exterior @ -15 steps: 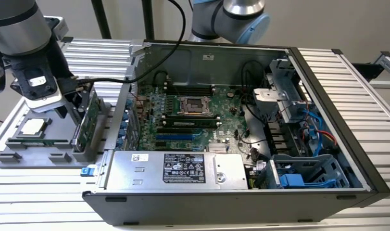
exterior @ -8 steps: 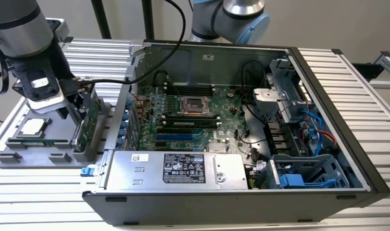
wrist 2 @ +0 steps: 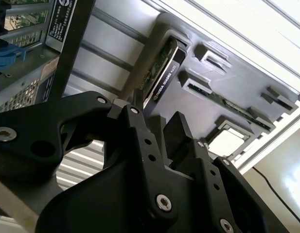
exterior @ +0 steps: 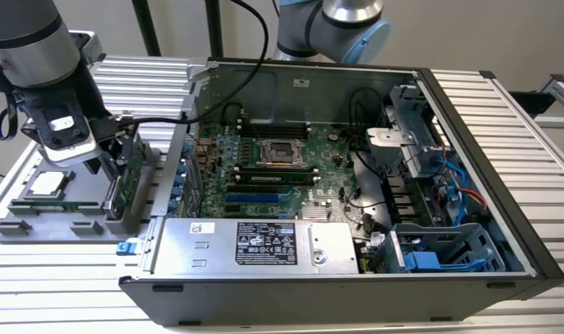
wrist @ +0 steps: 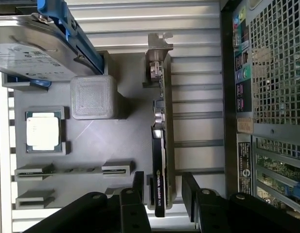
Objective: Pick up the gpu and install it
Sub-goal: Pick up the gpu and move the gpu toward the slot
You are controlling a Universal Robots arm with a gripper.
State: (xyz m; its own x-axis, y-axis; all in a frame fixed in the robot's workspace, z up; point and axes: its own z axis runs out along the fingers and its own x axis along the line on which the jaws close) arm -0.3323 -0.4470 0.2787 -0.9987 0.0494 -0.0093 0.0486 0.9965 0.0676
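- The exterior view is bright and evenly lit from above; the pale ribbed desk [exterior: 68,278] shows almost no shadow.
- Inside the computer case [exterior: 263,306] it is dimmer, shaded by its own walls.
- In the second wrist view the far background is blown out white, and the black gripper [wrist 2: 157,109] reads dark.
- In the first wrist view the grey tray [wrist: 91,145] carries a soft sheen.

Exterior view: the graphics card [exterior: 126,182] is partly covered by the gripper [exterior: 110,169], so contact cannot be judged. The arm [exterior: 31,42] is cut off by the picture's top edge. First wrist view: the hard drive [wrist: 33,48] and the computer case [wrist: 271,97] are cut off at the edges. Second wrist view: one end of the graphics card is hidden behind the fingers [wrist 2: 140,138].
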